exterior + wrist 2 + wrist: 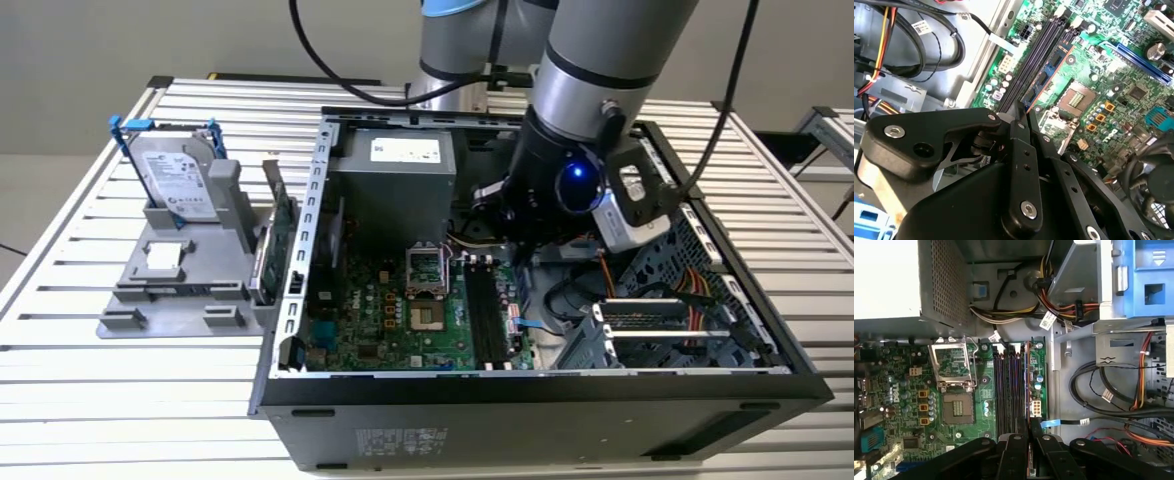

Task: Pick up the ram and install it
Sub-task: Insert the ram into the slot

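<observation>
Black linkages of my tool (1029, 440) crowd the lower edge in both wrist views, the fingers drawn together on the ram (1028, 390), a thin stick seen edge-on that is held above the motherboard (964, 400) by the memory slots. At centre frame of the exterior view my arm (587, 80) reaches down into the open computer case (534, 400) on the slatted bench (80, 400). At left, a hard drive (174, 175) stands in a grey holder (174, 290).

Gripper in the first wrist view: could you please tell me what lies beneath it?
Beneath the gripper, the ram is clamped edge-on over the black memory slots. Its lower edge is not yet in a slot.
</observation>
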Action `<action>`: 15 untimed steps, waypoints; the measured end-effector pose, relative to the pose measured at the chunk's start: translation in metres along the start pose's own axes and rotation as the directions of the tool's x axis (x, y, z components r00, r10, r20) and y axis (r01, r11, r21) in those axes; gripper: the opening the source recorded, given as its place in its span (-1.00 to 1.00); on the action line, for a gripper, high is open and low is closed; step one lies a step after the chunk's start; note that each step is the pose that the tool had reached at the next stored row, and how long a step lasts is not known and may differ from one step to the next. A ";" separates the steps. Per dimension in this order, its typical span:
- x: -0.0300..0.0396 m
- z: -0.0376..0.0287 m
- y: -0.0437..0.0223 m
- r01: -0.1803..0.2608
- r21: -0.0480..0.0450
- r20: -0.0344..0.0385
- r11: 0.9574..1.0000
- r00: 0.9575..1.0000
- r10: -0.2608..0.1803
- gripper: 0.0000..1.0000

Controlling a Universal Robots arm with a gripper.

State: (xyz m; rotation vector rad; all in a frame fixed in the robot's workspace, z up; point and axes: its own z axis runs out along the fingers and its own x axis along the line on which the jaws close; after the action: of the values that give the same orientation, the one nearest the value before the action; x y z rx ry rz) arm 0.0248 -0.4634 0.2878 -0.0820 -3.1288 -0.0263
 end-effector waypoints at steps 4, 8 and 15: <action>0.0000 0.0049 -0.0001 0.000 0.000 0.000 1.000 1.000 0.000 -1.00; -0.0001 0.0078 -0.0002 0.000 0.000 0.000 1.000 1.000 0.000 -1.00; -0.0001 0.0093 -0.0002 0.000 0.000 0.000 1.000 1.000 0.000 -1.00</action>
State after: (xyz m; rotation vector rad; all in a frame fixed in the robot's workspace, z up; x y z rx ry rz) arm 0.0248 -0.4635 0.2785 -0.0819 -3.1285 -0.0264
